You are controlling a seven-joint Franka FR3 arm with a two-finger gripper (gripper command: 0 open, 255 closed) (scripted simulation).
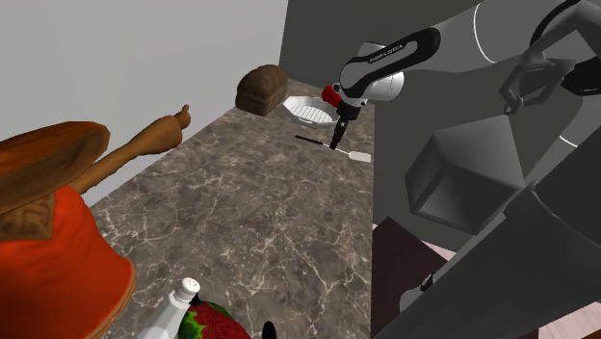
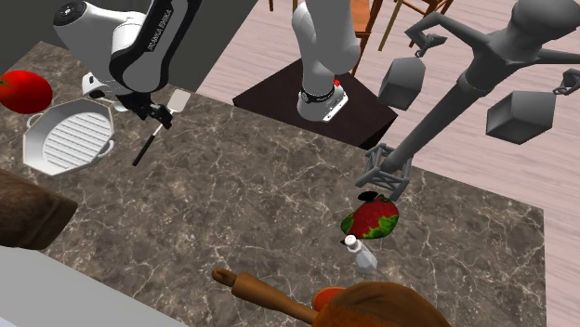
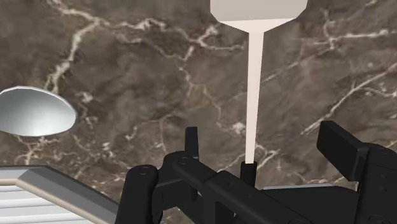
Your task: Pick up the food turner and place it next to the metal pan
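Observation:
The food turner (image 1: 334,147) lies flat on the dark marble counter (image 1: 241,212), close beside the pan. It has a pale blade (image 2: 178,99), a thin pale shaft (image 3: 254,83) and a black handle (image 2: 146,149). The ribbed metal pan (image 2: 67,139) sits on the side of the turner away from the counter's edge; its rim (image 3: 57,184) is in the wrist view. My gripper (image 1: 337,143) hangs straight over the turner's middle. In the wrist view the gripper (image 3: 267,149) is open: the shaft runs between the fingers (image 3: 191,143), touching neither.
A red tomato (image 2: 23,90) and a brown loaf (image 1: 262,89) lie beyond the pan. A wooden rolling pin (image 1: 144,144), an orange-red pot (image 1: 58,260), a shaker (image 2: 361,253) and a strawberry (image 2: 372,218) stand at the counter's other end. The counter edge runs just past the blade.

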